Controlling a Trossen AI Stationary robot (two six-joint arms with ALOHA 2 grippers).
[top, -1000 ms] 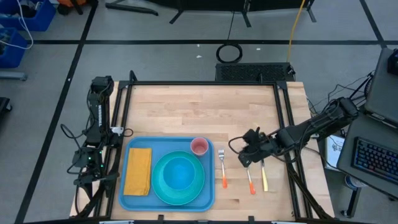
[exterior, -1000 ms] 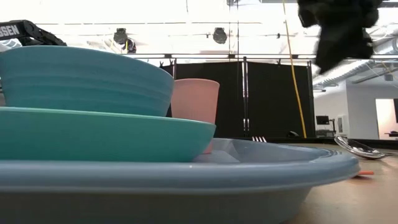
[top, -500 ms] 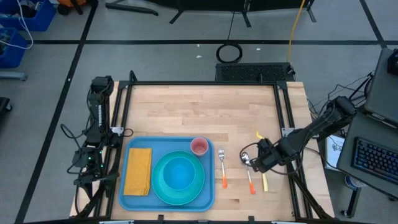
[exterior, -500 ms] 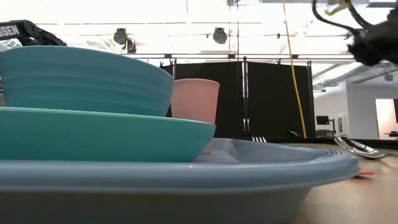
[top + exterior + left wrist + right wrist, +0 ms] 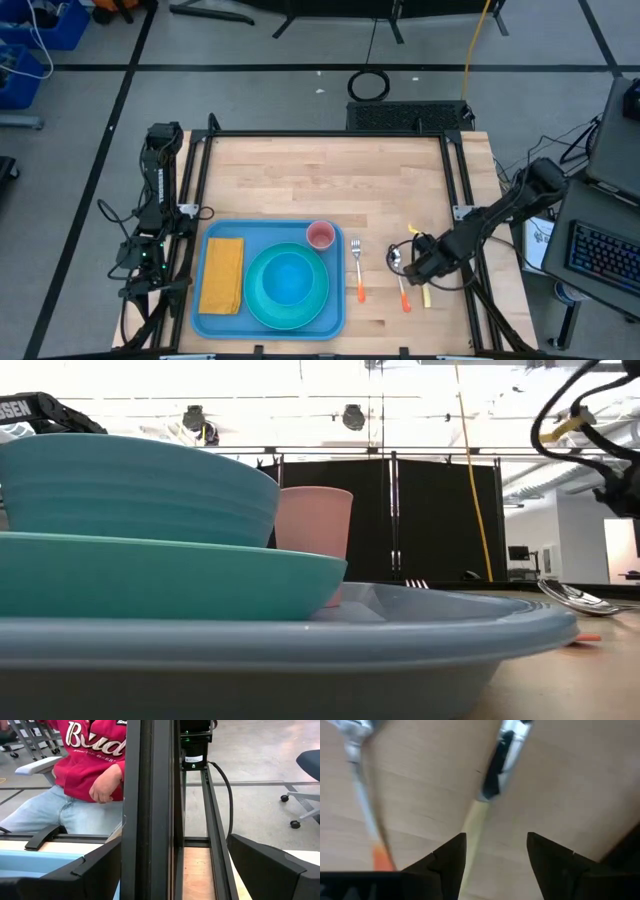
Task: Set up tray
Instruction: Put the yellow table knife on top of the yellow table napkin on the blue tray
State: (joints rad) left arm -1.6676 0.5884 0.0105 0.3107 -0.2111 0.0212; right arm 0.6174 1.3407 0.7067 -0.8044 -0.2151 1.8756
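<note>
The light-blue tray lies at the table's near edge. On it are a yellow napkin, a teal plate carrying a blue bowl, and a pink cup. Right of the tray lie a fork, an orange-handled spoon and a yellow-handled knife. My right gripper points down over the knife, open, with its fingers above the handle and touching nothing that I can see. My left gripper waits open at the table's left edge.
Bare wood fills the far half of the table. Black frame rails run along its sides. In the left wrist view a person in a red top sits beyond the rail. A keyboard lies off the table's right side.
My right gripper has come down and gone toward the table's near right, from above the spoon's bowl to above the knife, and has tipped to point more steeply down. The cutlery lies where it was.
</note>
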